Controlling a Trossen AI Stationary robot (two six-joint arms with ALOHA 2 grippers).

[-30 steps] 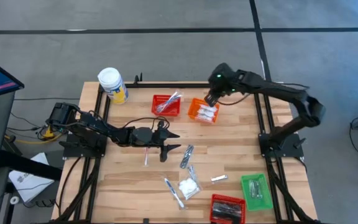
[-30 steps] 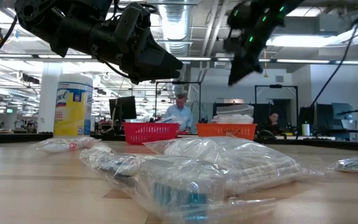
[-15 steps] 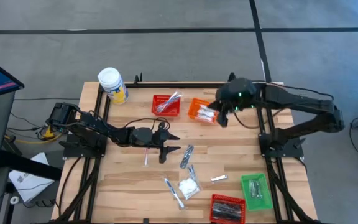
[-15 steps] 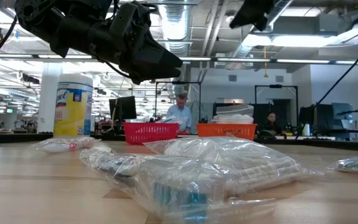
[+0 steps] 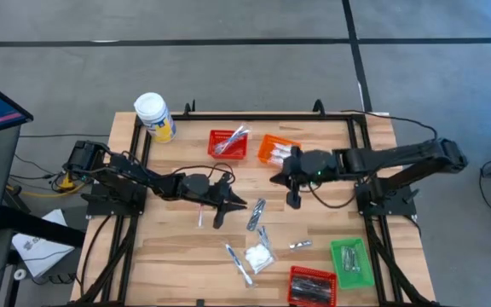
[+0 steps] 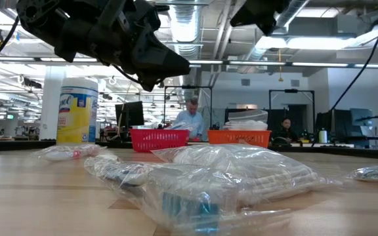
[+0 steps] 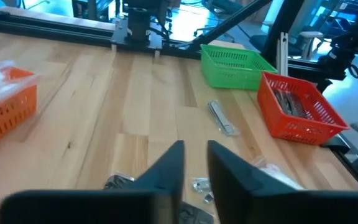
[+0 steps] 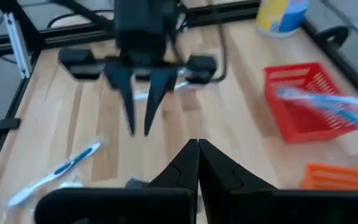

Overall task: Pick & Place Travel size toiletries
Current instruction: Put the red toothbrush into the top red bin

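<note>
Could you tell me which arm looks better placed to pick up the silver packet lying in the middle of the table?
Probably left: its tool hovers beside the silver packet, empty, fingers slightly apart; the right tool is shut.

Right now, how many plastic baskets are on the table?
4. A red basket and an orange basket sit side by side near the far edge; a green basket and a second red basket are at the near right corner. None appears hidden.

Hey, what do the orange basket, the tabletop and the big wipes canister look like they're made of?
The orange basket looks like moulded plastic: bright even colour and slotted walls in the left wrist view. The tabletop looks like wood, pale joined planks with visible grain and a smooth, lightly glossy finish. The wipes canister looks like plastic, with a white lid and a printed yellow label; its finish is hard to judge.
</note>
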